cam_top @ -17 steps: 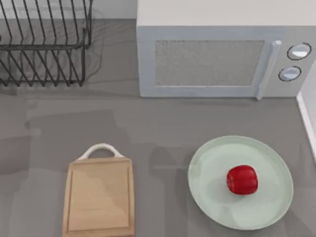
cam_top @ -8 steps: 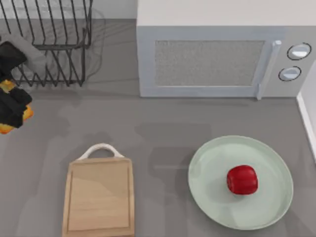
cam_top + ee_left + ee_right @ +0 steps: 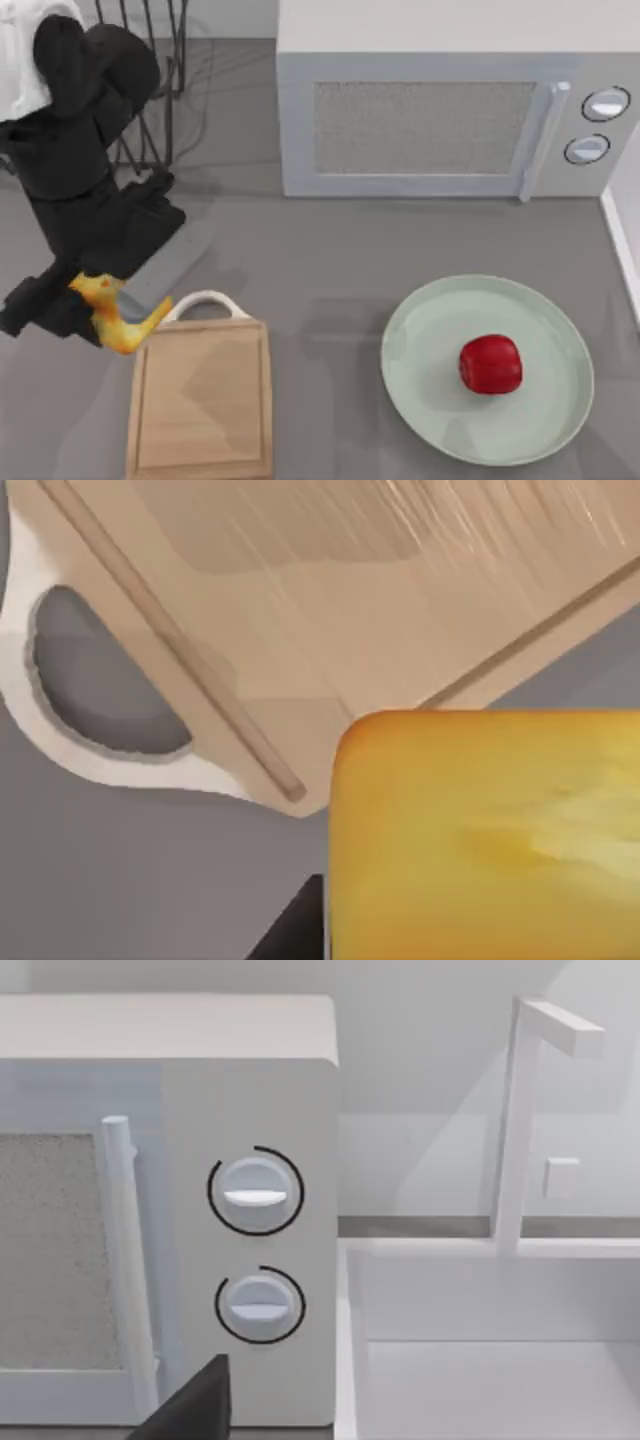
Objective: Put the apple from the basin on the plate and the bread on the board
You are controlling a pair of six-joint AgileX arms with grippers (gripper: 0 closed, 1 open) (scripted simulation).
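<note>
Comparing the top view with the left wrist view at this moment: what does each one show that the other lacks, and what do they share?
Top view alone: the small glossy red apple resting on the large round pale mint-green plate, the white microwave, the black wire rack, and the left claw hovering by the board's handle end. Left wrist view alone: a close look at the grooved border. Both show the golden-orange toasted bread held in the left claw and the rectangular light-wood cutting board with its white loop handle.
</note>
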